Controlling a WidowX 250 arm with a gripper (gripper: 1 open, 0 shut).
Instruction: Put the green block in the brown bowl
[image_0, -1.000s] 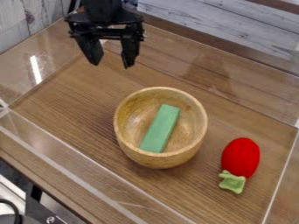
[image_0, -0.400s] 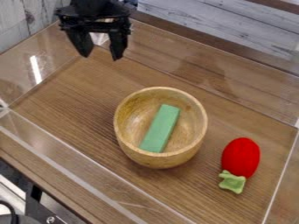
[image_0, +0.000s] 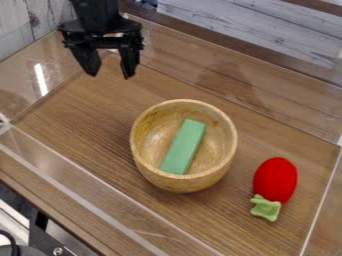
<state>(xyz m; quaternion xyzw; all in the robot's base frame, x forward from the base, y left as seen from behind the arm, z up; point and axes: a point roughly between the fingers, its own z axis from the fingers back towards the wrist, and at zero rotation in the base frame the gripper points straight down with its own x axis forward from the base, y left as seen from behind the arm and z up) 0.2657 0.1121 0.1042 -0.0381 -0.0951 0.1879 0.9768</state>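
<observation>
The green block (image_0: 185, 146) lies flat inside the brown bowl (image_0: 142, 158), slanting from the near left to the far right of its hollow. The bowl stands on the wooden table near the middle of the view. My gripper (image_0: 108, 67) hangs at the far left, well away from the bowl, pointing down. Its two black fingers (image_0: 91, 61) stand apart and nothing is between them.
A red strawberry-like toy (image_0: 275, 178) with a green leaf (image_0: 266, 209) sits to the right of the bowl near the front. Clear plastic walls (image_0: 34, 75) ring the wooden table (image_0: 80, 130). Pale wooden planks run along the back.
My gripper has shifted to the left and slightly toward the camera, away from the bowl. The block, bowl and toy have stayed put.
</observation>
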